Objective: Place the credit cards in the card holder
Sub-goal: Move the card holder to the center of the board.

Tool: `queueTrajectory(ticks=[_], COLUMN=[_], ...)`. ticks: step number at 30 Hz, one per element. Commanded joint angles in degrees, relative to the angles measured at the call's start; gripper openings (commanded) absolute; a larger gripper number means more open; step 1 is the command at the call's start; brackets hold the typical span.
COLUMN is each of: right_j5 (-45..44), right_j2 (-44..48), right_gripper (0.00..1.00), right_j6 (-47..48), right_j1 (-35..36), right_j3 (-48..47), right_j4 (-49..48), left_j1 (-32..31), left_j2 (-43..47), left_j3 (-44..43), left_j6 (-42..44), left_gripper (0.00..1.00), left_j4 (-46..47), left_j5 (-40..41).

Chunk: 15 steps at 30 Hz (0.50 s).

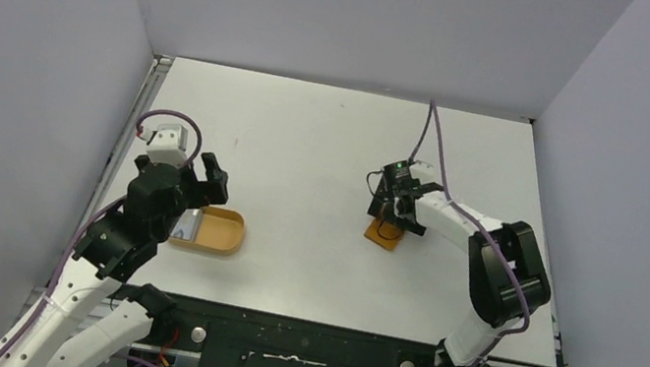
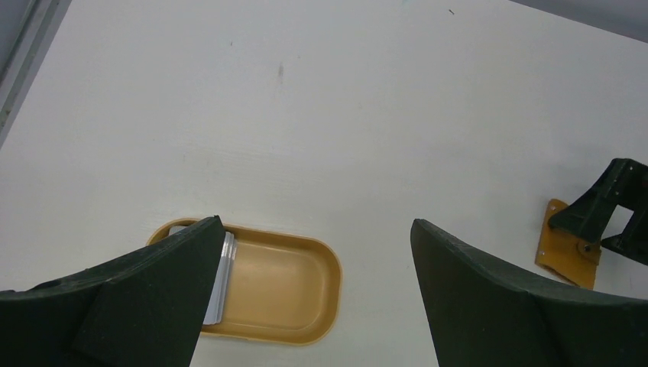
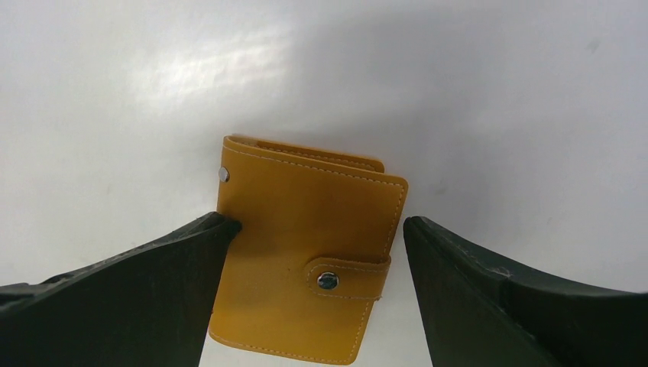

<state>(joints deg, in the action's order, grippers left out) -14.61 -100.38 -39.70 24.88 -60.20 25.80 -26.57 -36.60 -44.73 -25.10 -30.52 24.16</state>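
Observation:
The credit cards [image 2: 222, 277] are a small stack of silvery grey cards at the left end of an orange oval tray [image 2: 325, 267], partly hidden by my left finger; they also show in the top view [image 1: 187, 223]. My left gripper [image 2: 317, 224] is open and empty above the tray [image 1: 223, 231]. The card holder [image 3: 306, 260] is a tan-orange wallet lying flat and closed, its tab snapped. My right gripper [image 3: 321, 222] is open and straddles it, the left finger touching its left edge, the right finger a little apart. The holder also shows in the top view [image 1: 382, 237].
Grey walls enclose the white table [image 1: 329, 134] on three sides. A metal rail [image 1: 124, 140] runs along the left edge. The card holder [image 2: 564, 248] and my right gripper [image 2: 611, 206] show at the right of the left wrist view.

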Motion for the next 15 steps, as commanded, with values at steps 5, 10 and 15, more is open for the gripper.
queueTrajectory(ticks=[5,10,15], right_j5=[-0.3,2.6,16.0], right_j2=[11.8,18.3,19.1], right_gripper=[0.90,0.94,0.89], right_j6=[-0.2,3.5,2.6], right_j1=[6.1,5.7,-0.8], right_j3=[3.6,2.2,7.1], right_j4=[5.6,7.6,0.1], left_j1=[-0.4,-0.5,-0.4], left_j2=[-2.6,-3.8,-4.5], left_j3=[-1.0,-1.0,-0.1], left_j6=[0.6,1.6,-3.4], left_gripper=[0.92,0.97,0.97], left_j4=[4.6,6.3,9.1], left_j5=[-6.0,-10.5,-17.5])
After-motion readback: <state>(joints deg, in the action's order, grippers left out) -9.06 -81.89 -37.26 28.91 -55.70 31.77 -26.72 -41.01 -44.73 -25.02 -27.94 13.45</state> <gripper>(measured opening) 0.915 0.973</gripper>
